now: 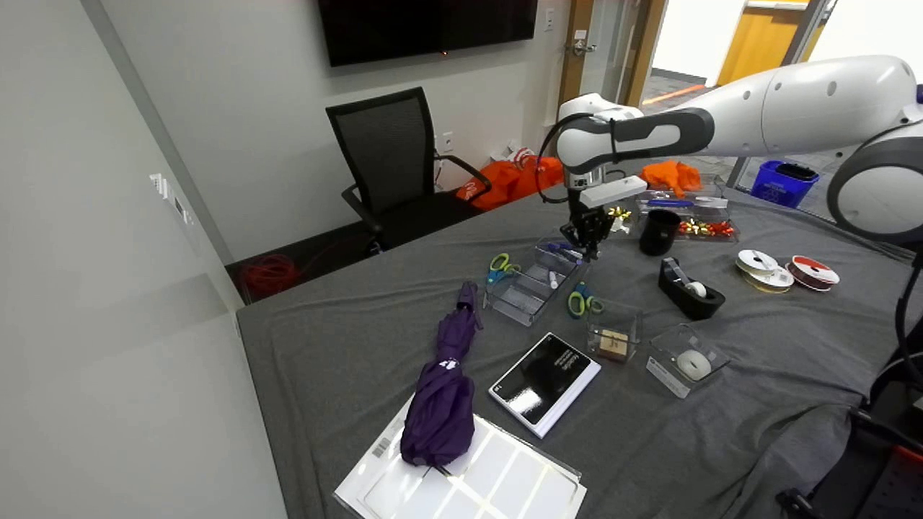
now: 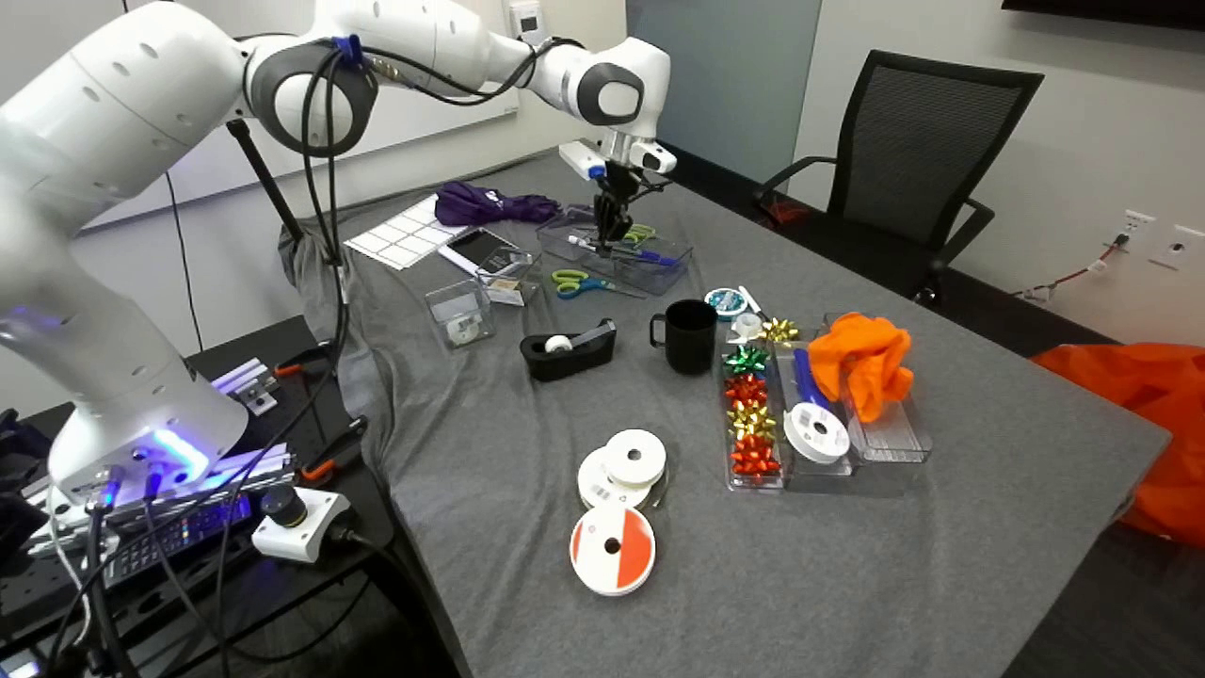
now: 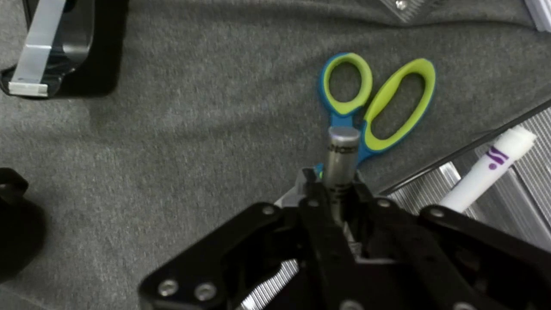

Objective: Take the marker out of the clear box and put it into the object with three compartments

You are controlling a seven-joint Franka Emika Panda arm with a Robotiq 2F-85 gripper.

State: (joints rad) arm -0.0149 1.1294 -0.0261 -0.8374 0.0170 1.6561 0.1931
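Observation:
The object with three compartments is a low tray with dividers, also in an exterior view (image 2: 663, 282); its ribbed floor shows in the wrist view (image 3: 413, 189). Blue markers (image 1: 562, 251) and a white marker (image 3: 486, 170) lie in it. My gripper (image 3: 331, 185) is over one end of this tray, as both exterior views show. Its fingers are closed on a grey marker (image 3: 342, 155) whose end sticks out past the fingertips. There is also a clear organiser holding shiny bows, a blue item with a white roll, and an orange cloth.
A black mug (image 2: 690, 336) stands between the tray and the organiser. A tape dispenser (image 2: 568, 350), green-handled scissors (image 3: 389, 103), ribbon rolls (image 2: 612, 551), a notebook (image 1: 544, 382), a purple umbrella (image 1: 441, 389) and small clear boxes (image 1: 689, 360) lie around.

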